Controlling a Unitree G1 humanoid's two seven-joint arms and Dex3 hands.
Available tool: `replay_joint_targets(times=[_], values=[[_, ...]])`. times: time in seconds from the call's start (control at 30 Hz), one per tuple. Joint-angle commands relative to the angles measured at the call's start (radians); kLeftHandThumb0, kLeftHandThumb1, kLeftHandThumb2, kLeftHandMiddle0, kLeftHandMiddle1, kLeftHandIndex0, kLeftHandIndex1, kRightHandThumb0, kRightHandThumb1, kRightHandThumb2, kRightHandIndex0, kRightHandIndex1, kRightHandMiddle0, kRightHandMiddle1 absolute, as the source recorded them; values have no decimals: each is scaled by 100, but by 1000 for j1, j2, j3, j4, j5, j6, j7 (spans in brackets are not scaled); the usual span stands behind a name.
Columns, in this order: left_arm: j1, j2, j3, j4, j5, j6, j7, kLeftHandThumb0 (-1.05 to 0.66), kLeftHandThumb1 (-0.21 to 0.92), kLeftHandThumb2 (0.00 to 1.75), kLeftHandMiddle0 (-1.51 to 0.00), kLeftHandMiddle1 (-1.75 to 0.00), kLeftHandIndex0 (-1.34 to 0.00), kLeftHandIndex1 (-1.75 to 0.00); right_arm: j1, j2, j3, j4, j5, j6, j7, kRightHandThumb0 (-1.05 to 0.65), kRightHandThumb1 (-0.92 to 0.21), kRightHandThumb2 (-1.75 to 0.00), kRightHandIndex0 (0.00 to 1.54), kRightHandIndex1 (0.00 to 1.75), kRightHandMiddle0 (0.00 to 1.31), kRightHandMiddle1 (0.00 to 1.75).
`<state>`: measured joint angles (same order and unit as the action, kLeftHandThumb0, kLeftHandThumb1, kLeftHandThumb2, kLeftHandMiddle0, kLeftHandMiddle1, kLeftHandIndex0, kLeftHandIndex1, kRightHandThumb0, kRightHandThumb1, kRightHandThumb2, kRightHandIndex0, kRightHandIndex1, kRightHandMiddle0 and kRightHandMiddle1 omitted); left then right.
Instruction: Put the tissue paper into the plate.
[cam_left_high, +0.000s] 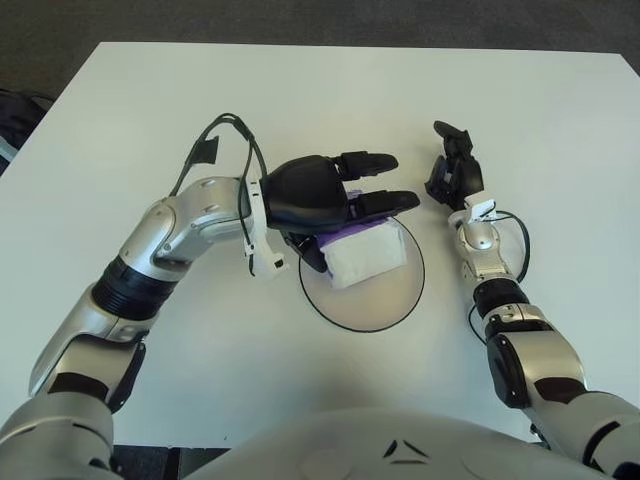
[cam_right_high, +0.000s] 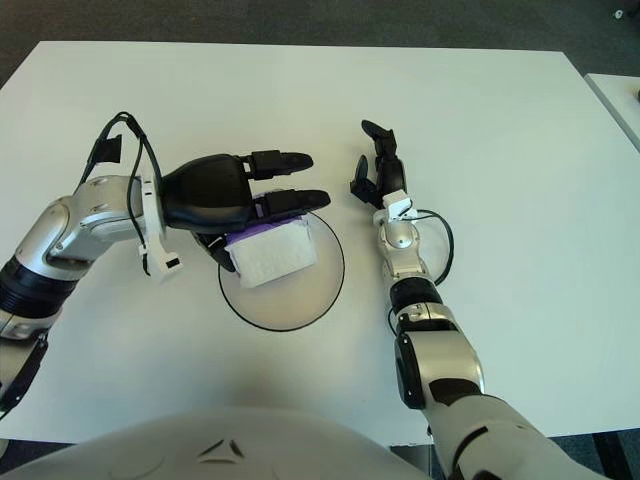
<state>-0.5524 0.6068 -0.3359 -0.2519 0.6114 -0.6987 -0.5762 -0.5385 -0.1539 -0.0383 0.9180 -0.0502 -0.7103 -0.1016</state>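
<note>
Left eye view: the left hand (cam_left_high: 352, 196) hovers over the far-left rim of the plate (cam_left_high: 385, 308), its fingers (cam_left_high: 368, 160) extended and loosely framing the tissue paper (cam_left_high: 365, 256), a white pack with a purple edge lying in the plate's far-left part; whether the fingers grip it cannot be told. Right eye view: the tissue paper (cam_right_high: 272, 254) lies inside the plate (cam_right_high: 300, 305) on the white surface (cam_right_high: 500, 130); the right hand (cam_right_high: 374, 172) shows right of the plate, fingers spread, holding nothing. The step is judged well done by spreading the fingers fully and lifting straight up, so the pack is not dragged over the rim.
</note>
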Motion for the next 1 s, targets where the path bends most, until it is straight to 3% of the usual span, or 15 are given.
replay_joint_targets(times=[0.0, 0.2, 0.63, 0.83, 0.9, 0.97], values=[[-44, 27, -10, 17, -41, -33, -23, -105, 92, 68, 0, 0, 0, 0, 247, 23, 6, 222, -24, -53, 13, -69, -92, -101, 36, 7, 0, 65], [-49, 33, -7, 36, -63, -44, -30, -105, 92, 63, 0, 0, 0, 0, 231, 20, 0, 243, -26, 8, -8, -69, -92, -100, 35, 6, 0, 64], [-60, 82, 18, 61, -124, -9, -76, -105, 92, 51, 0, 0, 0, 0, 230, 57, -42, 200, 33, 23, 27, -62, -92, -100, 34, 5, 0, 73], [-65, 116, 26, 63, -163, 29, -124, -105, 92, 49, 0, 0, 0, 0, 287, 100, -25, -12, 30, 142, -18, -62, -92, -100, 34, 5, 0, 78], [-68, 127, 31, 69, -175, 30, -131, -105, 92, 48, 0, 0, 0, 0, 325, 117, -12, -140, 22, 228, -36, -62, -92, -100, 34, 5, 0, 79], [-70, 138, 35, 82, -183, 24, -134, -105, 92, 46, 0, 0, 0, 0, 335, 119, -14, -170, 29, 272, -35, -63, -92, -100, 35, 5, 0, 80]])
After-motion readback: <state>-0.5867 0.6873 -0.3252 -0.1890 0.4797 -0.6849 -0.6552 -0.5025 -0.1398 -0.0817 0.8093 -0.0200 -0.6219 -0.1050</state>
